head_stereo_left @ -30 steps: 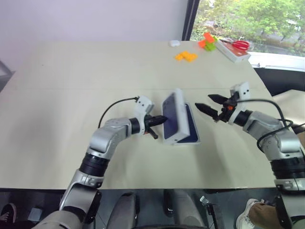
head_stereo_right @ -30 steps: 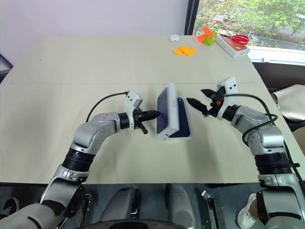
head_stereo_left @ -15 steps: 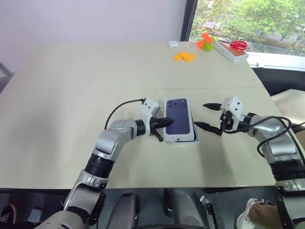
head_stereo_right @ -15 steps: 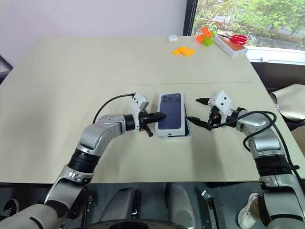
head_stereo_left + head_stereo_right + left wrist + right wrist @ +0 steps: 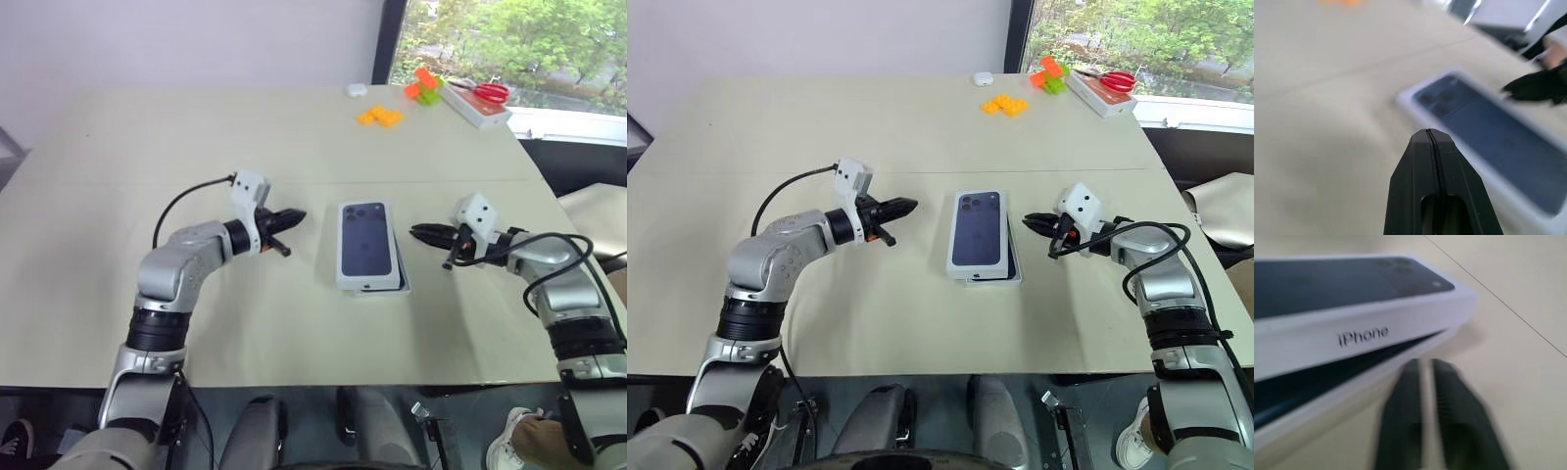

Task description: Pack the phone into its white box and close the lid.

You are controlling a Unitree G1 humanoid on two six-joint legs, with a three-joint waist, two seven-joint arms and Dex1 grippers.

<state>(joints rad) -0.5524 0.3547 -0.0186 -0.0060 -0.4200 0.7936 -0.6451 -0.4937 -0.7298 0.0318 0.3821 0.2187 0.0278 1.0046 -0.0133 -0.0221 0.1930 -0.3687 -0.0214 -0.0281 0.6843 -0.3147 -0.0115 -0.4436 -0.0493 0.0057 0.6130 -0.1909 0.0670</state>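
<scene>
Closing step: lid [image 5: 367,240] lying askew on white box [image 5: 403,279], not seated; both empty grippers, left [image 5: 285,217] and right [image 5: 423,233], closed; next, press lid down square.

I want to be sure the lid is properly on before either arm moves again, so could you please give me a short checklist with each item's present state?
1. The lid lies flat, printed face up: ok.
2. Lid fully seated on the white box: not ok; the right wrist view shows a dark gap under the lid on that side, and the box edge sticks out on the right.
3. Phone lying inside the box: cannot tell, the lid covers it.
4. Left gripper shut, clear of the lid: ok.
5. Right gripper shut, close beside the box, apart from it: ok.
6. Bare table around the box: ok.
</scene>
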